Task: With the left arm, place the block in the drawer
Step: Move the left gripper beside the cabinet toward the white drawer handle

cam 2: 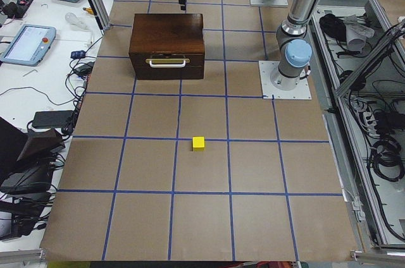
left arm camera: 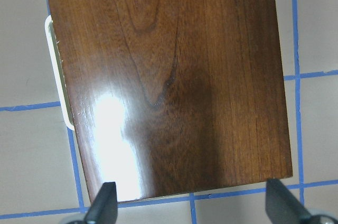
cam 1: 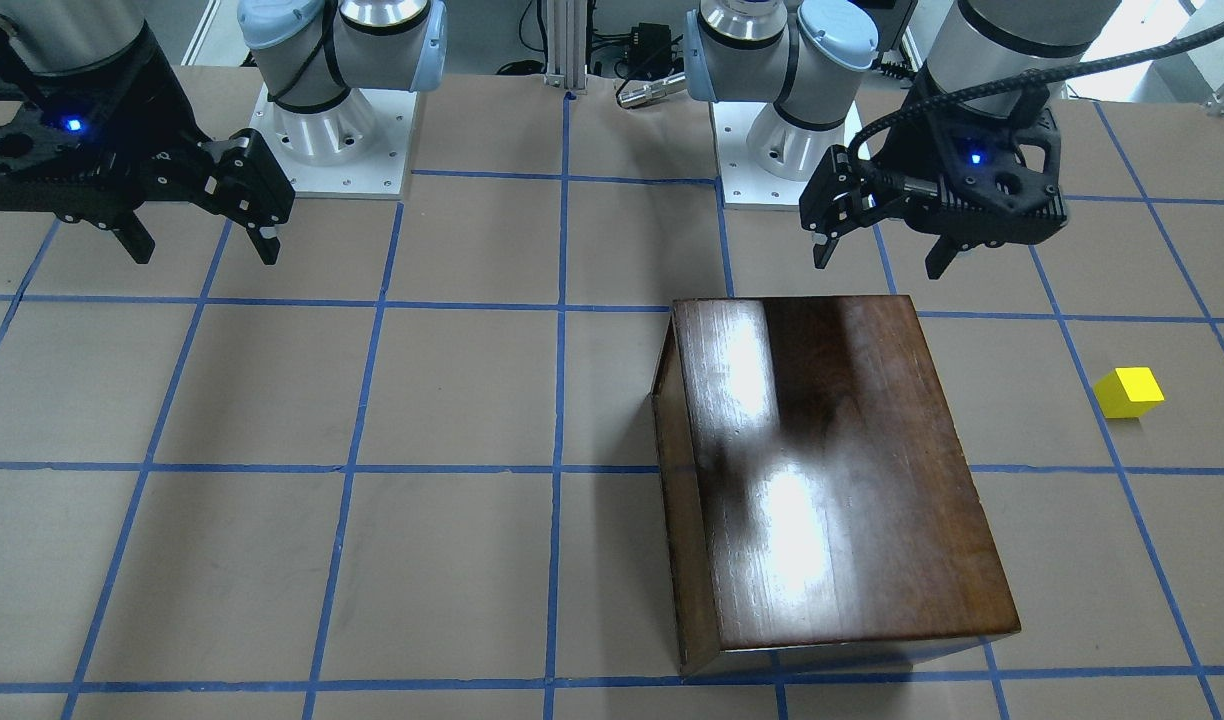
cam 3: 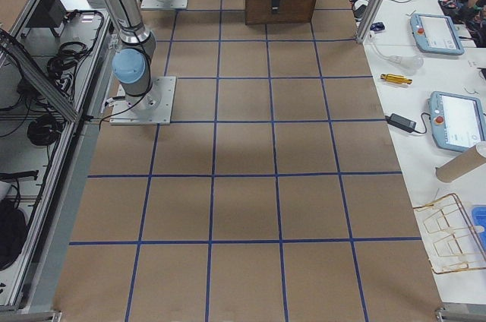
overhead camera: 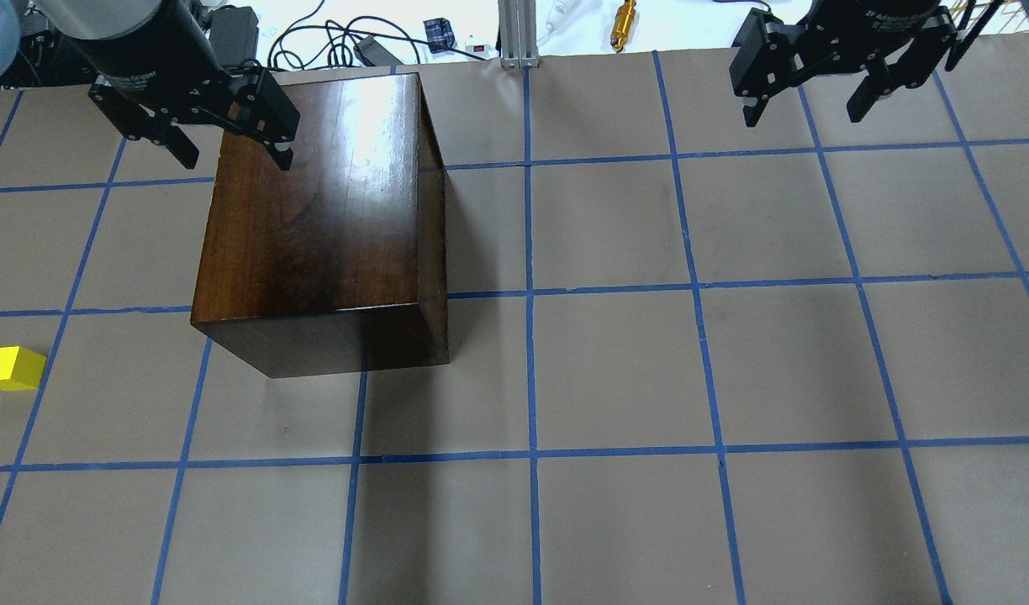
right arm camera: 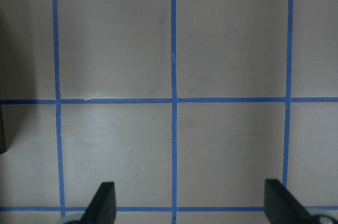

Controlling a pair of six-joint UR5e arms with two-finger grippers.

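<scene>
Hovering with the left gripper (cam 1: 880, 262) over the robot-side edge of the cabinet (cam 1: 832, 470), fingers pointing down, jaws spread wide, empty. Finding the block (cam 1: 1129, 392) flat, well apart from the cabinet, off its drawer (cam 2: 167, 71) face. Showing that drawer shut, handle (cam 2: 167, 61) toward the block, contents hidden. Holding the right gripper (cam 1: 205, 255) equally spread, far from the cabinet.

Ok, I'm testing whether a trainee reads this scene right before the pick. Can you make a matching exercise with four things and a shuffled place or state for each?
Things: 1 block; 2 drawer; 3 left arm; 4 right arm.
Places or states: A shut in the cabinet; B hanging by the cabinet's top; C on the table, apart from the cabinet; D over taped table squares.
Pairs: 1-C, 2-A, 3-B, 4-D.
</scene>
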